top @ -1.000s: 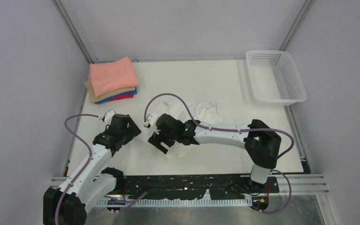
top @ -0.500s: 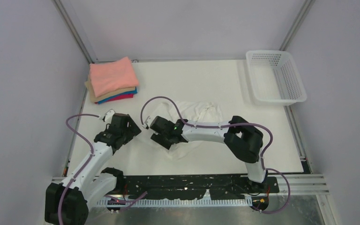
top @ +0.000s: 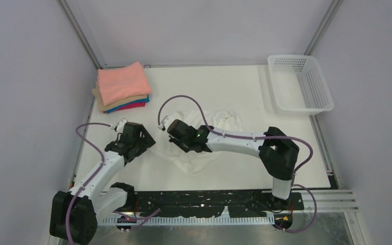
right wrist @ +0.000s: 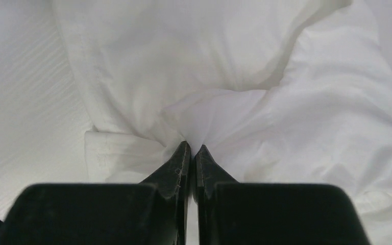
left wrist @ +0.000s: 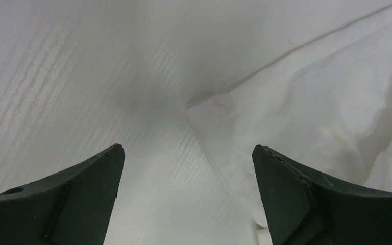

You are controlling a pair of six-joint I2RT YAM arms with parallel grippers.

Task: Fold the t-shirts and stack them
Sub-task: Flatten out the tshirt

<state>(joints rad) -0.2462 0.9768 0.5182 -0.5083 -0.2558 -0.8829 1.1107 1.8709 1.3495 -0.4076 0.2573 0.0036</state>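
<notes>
— Start closest to the arms. What is the left gripper [left wrist: 186,153] doing?

— Its jaws are spread wide and hold nothing. It points down at the worktop [top: 209,87], at the left edge of the white t-shirt [top: 224,122]. In its wrist view a hemmed corner of the cloth lies between the two fingers, nearer the right-hand one. I cannot tell whether the fingers touch the surface.

— And the right gripper [right wrist: 191,150]?

— It is just beside the left one, reaching leftwards across the shirt. Its fingers are pressed together, pinching a small ridge of the white cloth. Wrinkles fan out from the fingertips.

— How does the shirt lie?

— It is crumpled and unfolded, near the middle of the worktop and towards the front. Part of it is hidden under the right arm. No print shows on the cloth that is visible.

— What is farther back?

— The stack of folded t-shirts [top: 122,83] sits in the far left corner, a short way behind the left gripper. The top one is salmon-pink, with tan under it, then blue, then magenta edges at the bottom.

— Anything on the other side?

— A white perforated basket [top: 286,57] stands in the far right corner, well away from the shirt.
</notes>
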